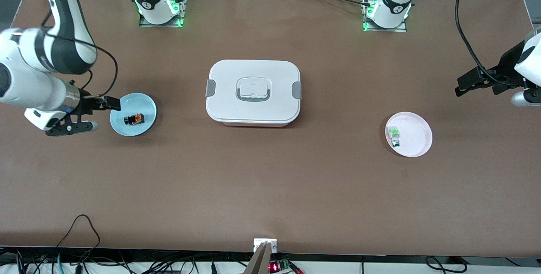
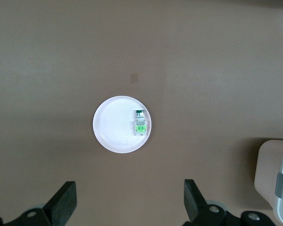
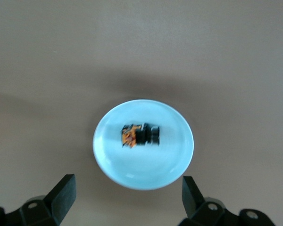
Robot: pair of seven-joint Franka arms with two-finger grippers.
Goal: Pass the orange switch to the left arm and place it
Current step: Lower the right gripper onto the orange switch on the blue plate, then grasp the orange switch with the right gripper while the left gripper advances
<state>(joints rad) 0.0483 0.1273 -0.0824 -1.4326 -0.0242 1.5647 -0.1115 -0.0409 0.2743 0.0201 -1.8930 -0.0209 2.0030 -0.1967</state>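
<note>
The orange switch (image 1: 134, 119), black with an orange end, lies on its side on a light blue plate (image 1: 139, 104) toward the right arm's end of the table. My right gripper (image 1: 98, 114) is open and empty, hovering over the plate's edge, apart from the switch. In the right wrist view the switch (image 3: 140, 135) lies in the plate (image 3: 146, 172), ahead of the gripper (image 3: 127, 200). The white lidded box (image 1: 253, 92) stands mid-table. My left gripper (image 1: 463, 86) is open and empty, up over the table at the left arm's end.
A white plate (image 1: 416, 136) holding a small green-and-white switch (image 1: 394, 134) sits toward the left arm's end; both show in the left wrist view, plate (image 2: 113, 132) and switch (image 2: 140, 123), with a box corner (image 2: 278, 179). Cables hang at the table's near edge.
</note>
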